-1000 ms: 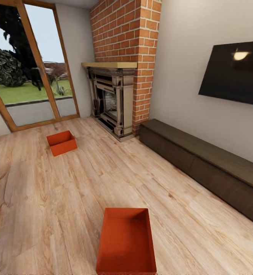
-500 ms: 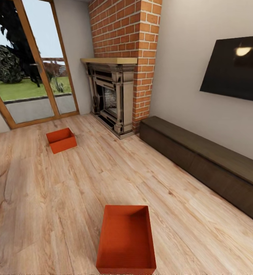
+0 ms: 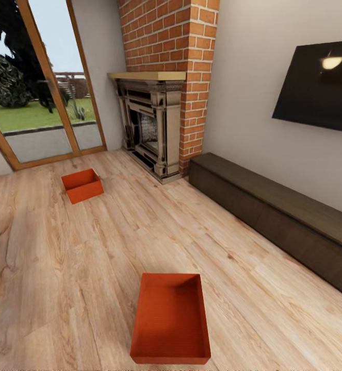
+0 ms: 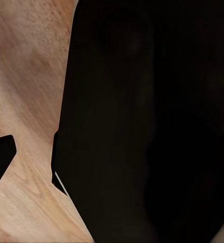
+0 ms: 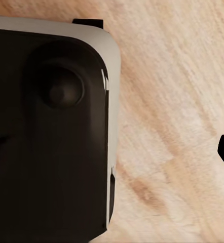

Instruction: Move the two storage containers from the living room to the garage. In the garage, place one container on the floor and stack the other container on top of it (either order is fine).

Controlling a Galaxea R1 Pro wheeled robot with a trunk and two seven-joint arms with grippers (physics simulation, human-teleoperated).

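The robot stands in the living room, on the light wood-plank floor [image 3: 88, 268]. One orange-red storage container [image 3: 171, 318] lies close in front of the robot, empty and open at the top. The second storage container [image 3: 82, 185] rests well apart from it, near the glass door [image 3: 42, 98] and to the left of the brick fireplace [image 3: 158, 126]. A long dark low cabinet [image 3: 279, 216] runs along the right wall under the wall TV [image 3: 320, 87]. In both wrist views a dark robot body part blocks the view, so I cannot tell if the grippers are open or closed.
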